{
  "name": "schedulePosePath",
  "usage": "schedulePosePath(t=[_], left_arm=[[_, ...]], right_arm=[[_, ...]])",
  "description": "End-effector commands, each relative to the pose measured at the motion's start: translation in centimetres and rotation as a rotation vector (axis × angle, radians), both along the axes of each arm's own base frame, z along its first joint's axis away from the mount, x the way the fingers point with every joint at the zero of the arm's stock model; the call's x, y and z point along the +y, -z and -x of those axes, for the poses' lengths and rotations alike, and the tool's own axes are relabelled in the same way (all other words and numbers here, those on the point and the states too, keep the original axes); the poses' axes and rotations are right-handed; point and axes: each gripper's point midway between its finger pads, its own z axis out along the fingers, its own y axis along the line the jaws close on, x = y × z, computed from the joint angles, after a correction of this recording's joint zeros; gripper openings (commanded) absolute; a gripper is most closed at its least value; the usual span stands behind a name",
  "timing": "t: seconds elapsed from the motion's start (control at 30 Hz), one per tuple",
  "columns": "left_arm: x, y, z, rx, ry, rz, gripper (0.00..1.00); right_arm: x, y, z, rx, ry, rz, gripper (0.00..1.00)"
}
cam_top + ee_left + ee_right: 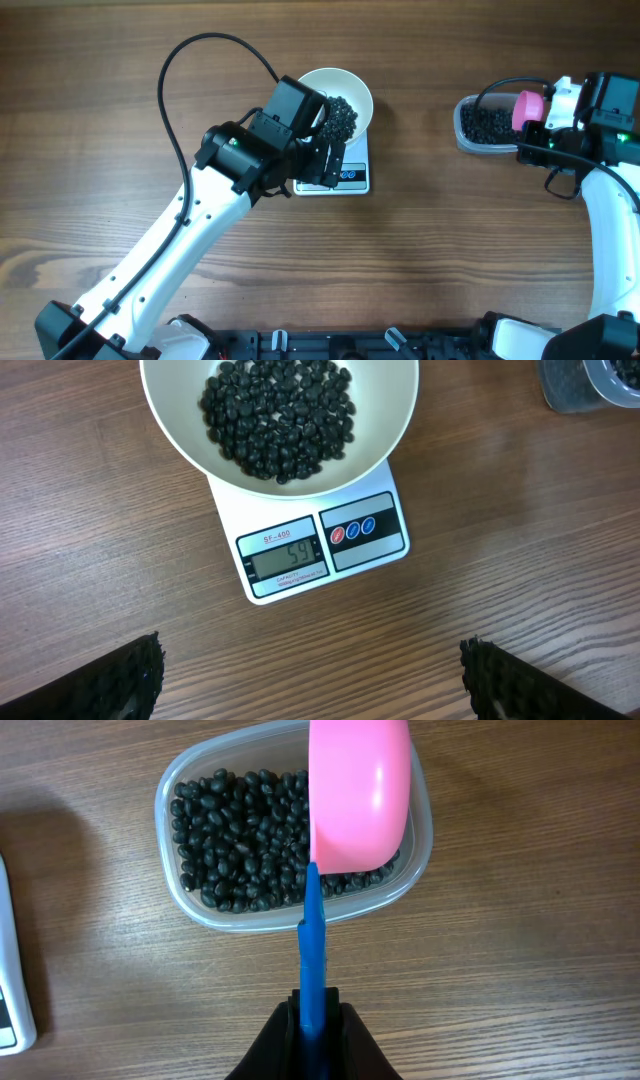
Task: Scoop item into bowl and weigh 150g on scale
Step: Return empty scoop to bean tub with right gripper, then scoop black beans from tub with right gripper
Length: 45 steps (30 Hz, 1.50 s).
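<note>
Right hand [316, 1018] grips one pink scoop [360, 790]; left hand [310, 672] gapes before one bowl [172, 420], one scale [396, 512].

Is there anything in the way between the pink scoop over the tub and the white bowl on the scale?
Nothing visible: only bare table lies between the scoop and the bowl. The left pincer hovers at the bowl's opposite side, off that path.

Bowl [175, 420] top cut off; scale [357, 168] pt hidden.
</note>
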Motion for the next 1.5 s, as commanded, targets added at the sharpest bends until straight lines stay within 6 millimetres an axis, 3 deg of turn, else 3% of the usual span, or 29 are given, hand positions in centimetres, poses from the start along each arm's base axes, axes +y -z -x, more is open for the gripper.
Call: schedulePosePath(t=[0.0, 0.5, 0.67, 0.9, 1.1, 1.23, 1.47], left_arm=[[0.0, -1.0, -0.1, -0.033, 0.016, 0.002, 0.99], [0.0, -1.0, -0.1, -0.033, 0.016, 0.001, 1.0], [0.0, -1.0, -0.1, -0.034, 0.016, 0.001, 1.0], [0.0, -1.0, -0.1, -0.034, 0.016, 0.001, 1.0], [0.0, -1.0, -0.1, -0.034, 0.016, 0.001, 1.0], [0.0, -1.0, -0.1, -0.034, 0.016, 0.001, 1.0], [0.0, -1.0, -0.1, -0.034, 0.016, 0.001, 1.0]], right_arm=[[0.5, 1.0, -0.1, 0.022, -0.03, -0.026, 0.04], [1.7, 5.8, -0.5, 0.175, -0.077, -0.002, 0.04], [2.0, 5.7, -1.4, 0.146, -0.111, 0.004, 0.04], [5.4, 5.8, -1.1, 0.128, -0.324, -0.118, 0.04], [5.5, 6.0, -0.6, 0.148, -0.349, -0.119, 0.04], [7.2, 5.6, -0.4, 0.122, -0.427, -0.197, 0.04], [7.3, 5.6, -0.1, 0.134, -0.417, -0.205, 0.04]])
